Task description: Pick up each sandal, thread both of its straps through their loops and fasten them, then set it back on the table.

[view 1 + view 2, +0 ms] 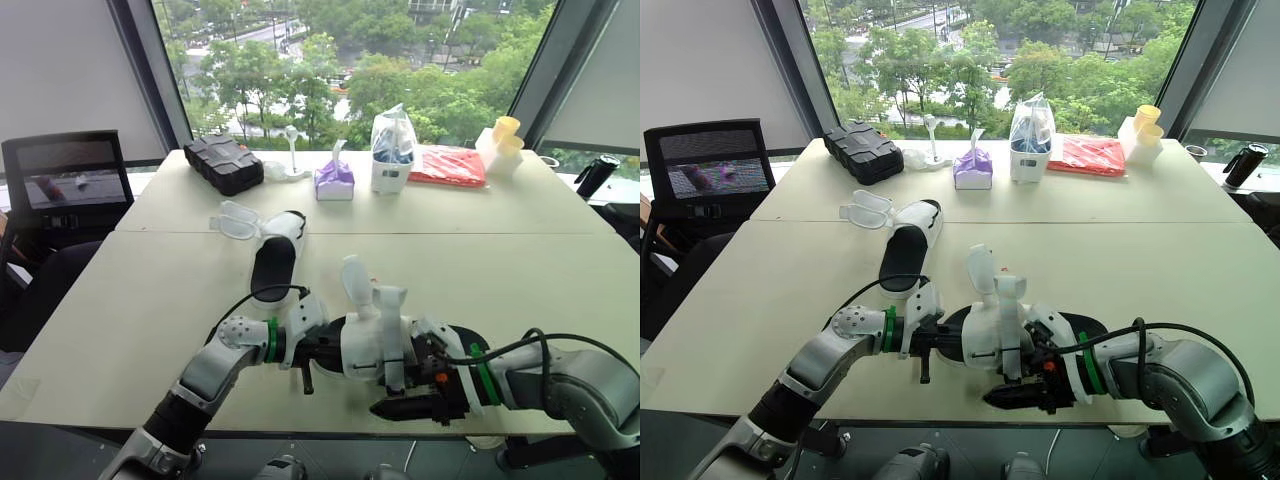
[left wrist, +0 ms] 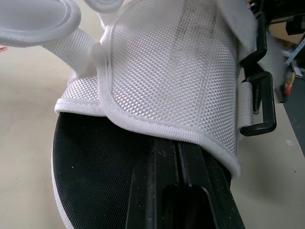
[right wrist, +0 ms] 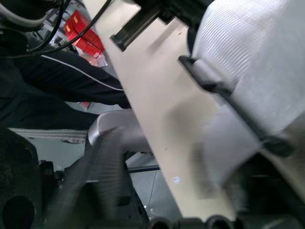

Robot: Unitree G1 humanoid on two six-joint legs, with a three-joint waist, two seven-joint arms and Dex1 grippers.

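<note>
A: How far along is it?

B: Early, I judge. Neither sandal is fastened. One sandal [image 1: 375, 345] sits between the two grippers, well apart from the purple tissue pack [image 1: 335, 180] on the robot's side of it. One of its two white straps [image 1: 357, 285] stands upright and loose, and the other goes through a black loop [image 2: 259, 100].

A: Is it off the table [image 1: 520, 270]?

B: I cannot tell whether it is lifted or resting.

A: What about the grippers?

B: The left gripper [image 2: 177, 157] has its black fingers [image 2: 162, 191] pressed together. They are slid under the white mesh upper and lie on the dark footbed. I see nothing caught between them. The right gripper [image 1: 410, 405] is at the sandal's other end, farther to the right of the tissue pack. I cannot tell whether it is gripping.

A: And the second sandal?

B: The other sandal [image 1: 275, 262] lies flat on the table, between the tissue pack and the held one, a little to the left. Its clear strap flap [image 1: 235, 220] is splayed out to the left, so it is undone too.

A: So what is left?

B: Nearly everything, by my reading. One strap on the held sandal needs fastening and the other needs threading and fastening, then it goes back on the table. After that, the other sandal needs both straps threaded and fastened, then it goes back too.
</note>
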